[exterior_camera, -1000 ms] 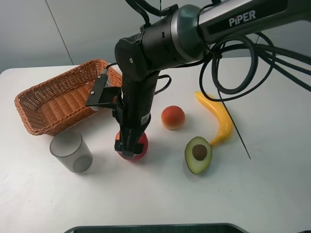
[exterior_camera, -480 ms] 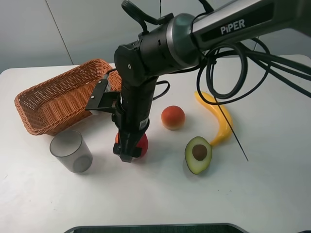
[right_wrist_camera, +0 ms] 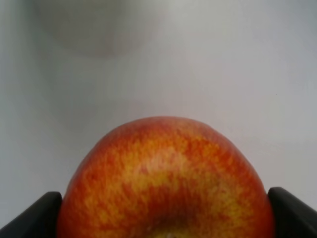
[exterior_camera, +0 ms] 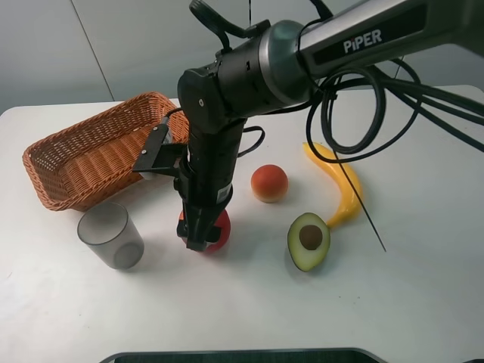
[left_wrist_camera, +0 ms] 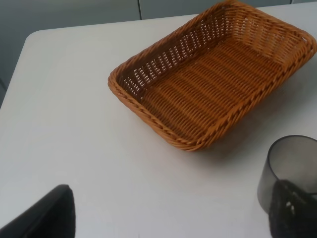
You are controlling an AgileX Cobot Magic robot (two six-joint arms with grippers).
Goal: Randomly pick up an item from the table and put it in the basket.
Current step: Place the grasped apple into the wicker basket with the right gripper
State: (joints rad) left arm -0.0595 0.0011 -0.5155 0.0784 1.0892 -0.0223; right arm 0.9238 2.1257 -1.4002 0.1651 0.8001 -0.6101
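The red apple [exterior_camera: 220, 228] with yellowish patches sits on the white table [exterior_camera: 249, 302], just right of the grey cup. My right gripper [exterior_camera: 200, 233] reaches across from the right and points down over it. In the right wrist view the apple [right_wrist_camera: 166, 183] fills the space between the two fingertips [right_wrist_camera: 42, 215], which touch its sides. The wicker basket [exterior_camera: 47, 190] stands empty at the back left and also shows in the left wrist view [left_wrist_camera: 148, 116]. My left gripper [left_wrist_camera: 171, 218] is open and empty above bare table near the basket.
A grey translucent cup [exterior_camera: 111, 235] stands in front of the basket; it also shows in the left wrist view [left_wrist_camera: 291, 168]. A peach-like ball [exterior_camera: 269, 183], a halved avocado [exterior_camera: 308, 240] and a yellow banana [exterior_camera: 338, 185] lie to the right. Black cables hang at the upper right.
My right arm shifted slightly around the apple and the fingers settled against its sides. The apple stays in about the same place. Nothing else has moved.
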